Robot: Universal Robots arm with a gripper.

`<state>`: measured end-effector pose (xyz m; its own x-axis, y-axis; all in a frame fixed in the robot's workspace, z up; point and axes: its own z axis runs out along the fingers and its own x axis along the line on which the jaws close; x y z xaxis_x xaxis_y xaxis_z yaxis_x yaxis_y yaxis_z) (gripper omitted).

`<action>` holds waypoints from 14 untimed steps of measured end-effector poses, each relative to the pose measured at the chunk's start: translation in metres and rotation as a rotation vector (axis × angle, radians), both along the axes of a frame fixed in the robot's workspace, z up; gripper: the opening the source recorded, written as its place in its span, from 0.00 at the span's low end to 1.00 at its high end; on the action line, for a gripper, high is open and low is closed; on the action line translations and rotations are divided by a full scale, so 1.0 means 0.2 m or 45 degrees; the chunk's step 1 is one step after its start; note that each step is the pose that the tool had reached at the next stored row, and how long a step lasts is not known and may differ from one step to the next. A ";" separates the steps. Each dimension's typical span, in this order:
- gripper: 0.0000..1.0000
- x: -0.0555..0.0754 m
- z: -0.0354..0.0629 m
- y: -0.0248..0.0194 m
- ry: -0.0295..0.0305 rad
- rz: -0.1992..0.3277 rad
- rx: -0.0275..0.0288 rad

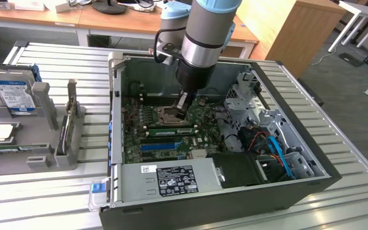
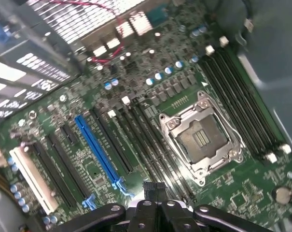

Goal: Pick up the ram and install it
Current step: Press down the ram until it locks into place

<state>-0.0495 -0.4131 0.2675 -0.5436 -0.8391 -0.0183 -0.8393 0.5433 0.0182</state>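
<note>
1. Gripper [image 2: 153, 192]: the fingers are pressed together, and I can make out no green board between them. It hangs tip-down inside the open computer case [image 1: 117, 120], low over the motherboard [image 2: 150, 63].
2. Just beyond the fingertips run the black memory slots [image 2: 141, 140]. They look bare but for one green stick, with green board showing between them. Judgement: the tip sits here because these slots are where the ram is to be seated.
3. Beside the slots on one side is the open CPU socket [image 2: 201, 137], and on the other a long blue connector strip [image 2: 97, 145].
4. The ram [image 1: 64, 132]: I take it to be the thin green stick standing on edge low in the grey fixture [image 1: 43, 103]. This sits outside the case, toward the exterior view's left. The identification is not certain. Judgement: standing on edge leaves its long sides free for a pinch.
5. Ram against fingers: well apart, with the case wall between them and no contact.
6. Further along the fixture stands a hard drive [image 1: 11, 93], upright in its own slot.
</note>
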 end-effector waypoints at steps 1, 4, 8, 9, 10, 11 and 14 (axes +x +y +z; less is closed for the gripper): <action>0.11 0.00 0.000 0.000 0.0001 -0.022 0.0000; 0.11 0.00 0.000 0.000 0.0001 -0.090 0.0000; 0.11 0.00 -0.001 0.000 0.0001 -0.177 0.0000; 0.11 0.00 -0.001 0.000 0.0000 -0.199 0.0000; 0.11 0.00 -0.001 0.000 0.0001 -0.221 -0.0001; 0.11 0.00 -0.001 0.000 0.0001 -0.243 0.0000; 0.11 0.00 -0.001 0.000 0.0001 -0.311 0.0000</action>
